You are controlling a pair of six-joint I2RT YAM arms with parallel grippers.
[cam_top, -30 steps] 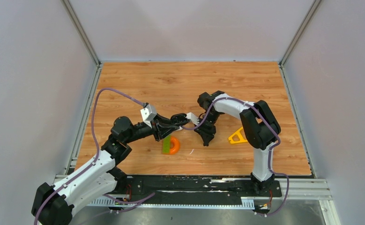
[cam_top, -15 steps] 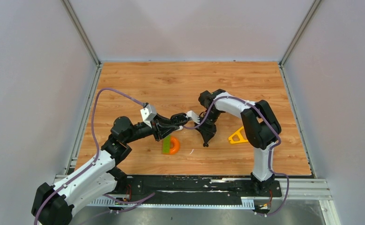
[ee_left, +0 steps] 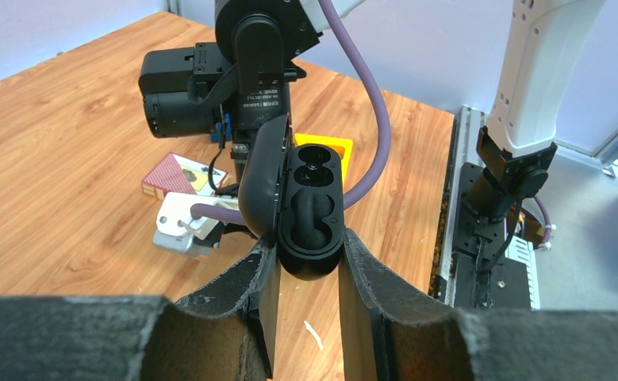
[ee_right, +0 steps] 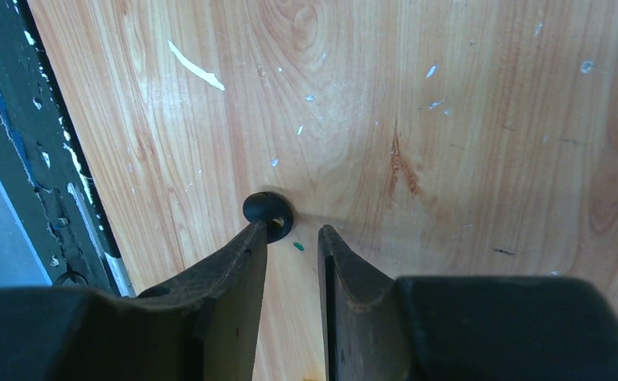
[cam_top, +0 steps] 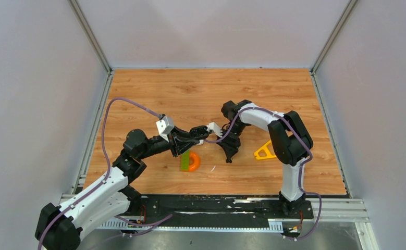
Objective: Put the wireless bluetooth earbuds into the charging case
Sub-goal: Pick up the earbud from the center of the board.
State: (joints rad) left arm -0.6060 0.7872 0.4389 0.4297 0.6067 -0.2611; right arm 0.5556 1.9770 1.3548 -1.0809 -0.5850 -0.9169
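Little had moved since a second before: the right wrist shifted only slightly and the left arm stayed where it was. The right gripper [ee_right: 292, 228] pointed down at the table [cam_top: 190, 88] with its fingers a narrow gap apart and nothing between them. A black earbud [ee_right: 266, 208] touched the tip of one finger, just outside that gap. Whether it lay on the wood or clung to the finger, I could not tell. It sat near the table's near edge, about mid-width, with a white sliver [ee_right: 197, 66] on the wood close by.

The left gripper [ee_left: 307, 242] was clamped on the base of the black charging case [ee_left: 315, 202] and held it above the table's middle. The lid was swung open and the sockets faced the wrist camera.

Other items on the table — a green-and-orange piece [cam_top: 189, 161] under the left arm, a yellow triangular piece [cam_top: 263, 151] toward the right edge, and a red card box [ee_left: 180, 175] beyond the case.
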